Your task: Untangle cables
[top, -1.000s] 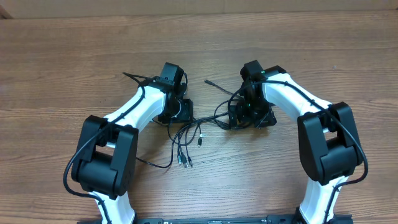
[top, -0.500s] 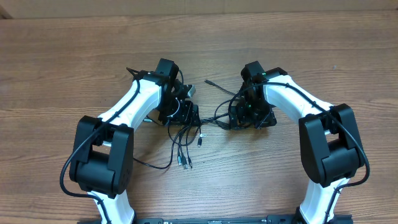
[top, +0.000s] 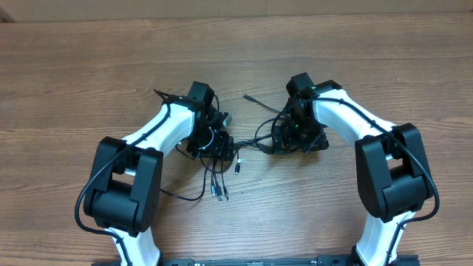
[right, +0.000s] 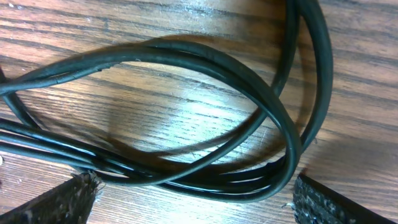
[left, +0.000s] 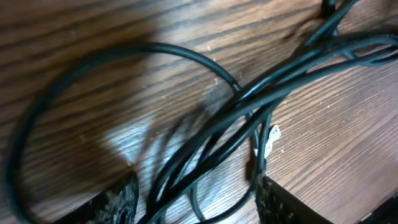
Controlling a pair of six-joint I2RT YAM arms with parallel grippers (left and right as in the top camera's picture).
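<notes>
Fanning toward the near edge of the worktop [top: 66, 66], loose strands of the cables [top: 216, 176] end in small plugs lying flat on the wood. Just beyond them the left fingers [left: 117, 199] stand apart, straddling several strands that cross between them — clamped on nothing. Across to the right, the right fingers [right: 323, 202] are spread wide open over a looped coil of the same cables resting on the worktop. Farthest off, one thin strand trails toward the far side.

left claw [left: 196, 202] | shifted slightly toward near edge | closer over cables [left: 249, 93]
</notes>
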